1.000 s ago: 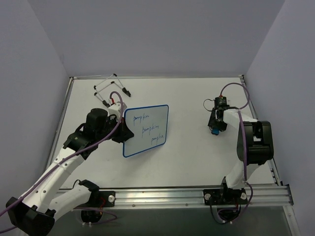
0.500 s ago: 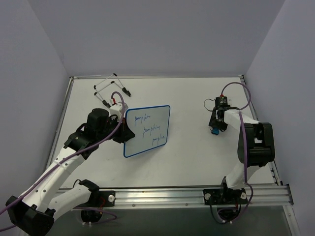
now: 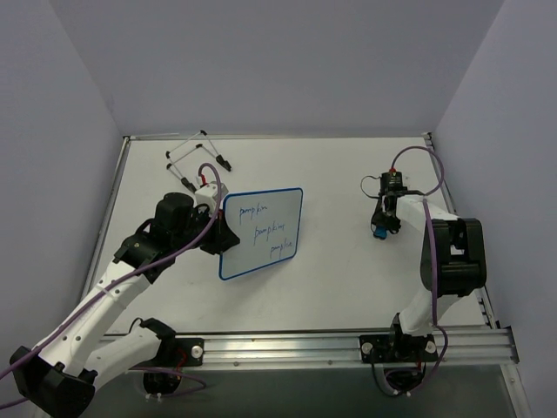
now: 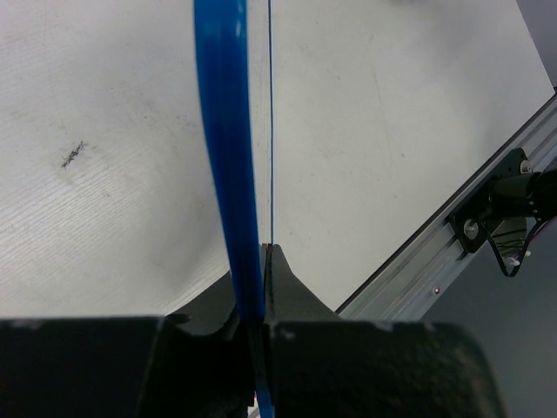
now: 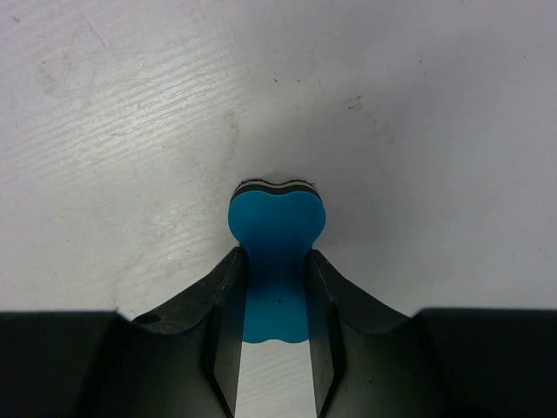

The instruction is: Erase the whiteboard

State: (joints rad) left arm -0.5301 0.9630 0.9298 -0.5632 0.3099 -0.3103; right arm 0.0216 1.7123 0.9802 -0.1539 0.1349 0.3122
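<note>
The whiteboard point(image 3: 261, 232), white with a thin blue frame and three lines of blue handwriting, is held tilted above the table's middle. My left gripper point(image 3: 215, 235) is shut on its left edge; the left wrist view shows the blue frame point(image 4: 228, 148) edge-on, pinched between the jaws. At the right of the table my right gripper point(image 3: 381, 228) points down at the surface. Its fingers point(image 5: 228, 300) are shut on a small blue eraser point(image 5: 277, 261), squeezing its foam body in at the waist.
A thin wire easel stand point(image 3: 197, 158) lies at the back left of the white table point(image 3: 339, 279). An aluminium rail point(image 3: 348, 347) carrying both arm bases runs along the near edge. Pale grey walls close in the left, back and right sides.
My right gripper has closed on the blue eraser. My left gripper has shifted the whiteboard slightly to the right.
</note>
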